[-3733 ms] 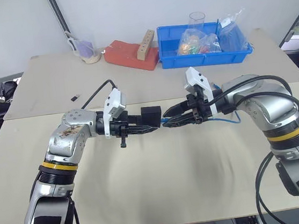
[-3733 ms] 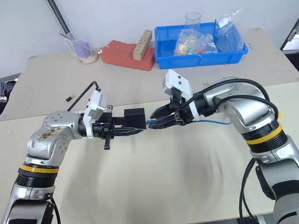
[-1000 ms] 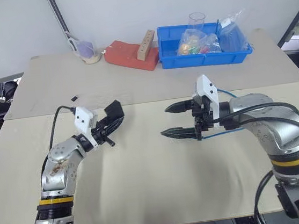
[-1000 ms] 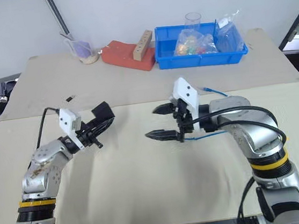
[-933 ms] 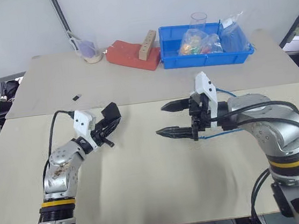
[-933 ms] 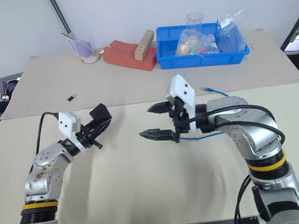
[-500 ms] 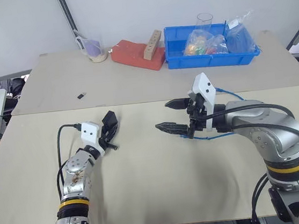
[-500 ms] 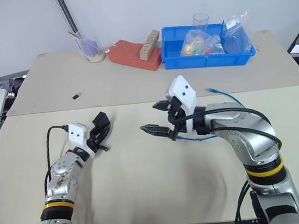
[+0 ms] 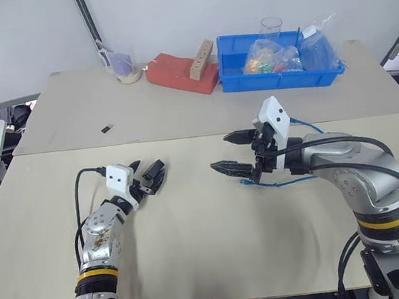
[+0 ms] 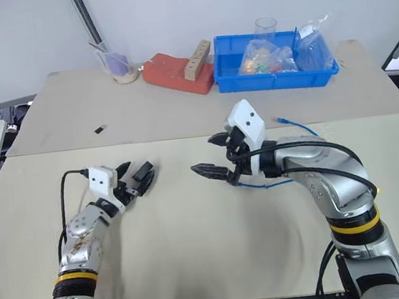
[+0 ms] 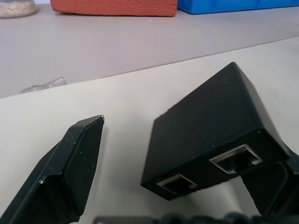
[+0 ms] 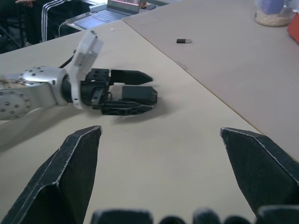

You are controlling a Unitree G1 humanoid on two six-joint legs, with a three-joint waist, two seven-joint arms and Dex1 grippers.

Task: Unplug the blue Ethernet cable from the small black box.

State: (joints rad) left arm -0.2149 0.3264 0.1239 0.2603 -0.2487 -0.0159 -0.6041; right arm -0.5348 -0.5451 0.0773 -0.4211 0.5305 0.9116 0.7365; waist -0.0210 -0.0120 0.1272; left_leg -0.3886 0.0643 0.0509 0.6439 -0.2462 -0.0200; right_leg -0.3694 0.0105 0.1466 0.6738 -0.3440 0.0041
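Blue Ethernet cable point(image 9: 284, 181) lies unplugged, apart from small black box point(image 9: 156, 176); both ports empty. Left gripper point(image 9: 148, 182) and right gripper point(image 9: 230, 152) open; task looks done.

Earlier, the left gripper point(image 9: 148, 182) was clamped on the small black box point(image 9: 156, 176), held above the table point(image 9: 219, 262), with the blue cable point(image 9: 279, 181) plugged in. Now the cable is out, lying on the table under the right arm. The left gripper has come down and spread; the box rests between its fingers.
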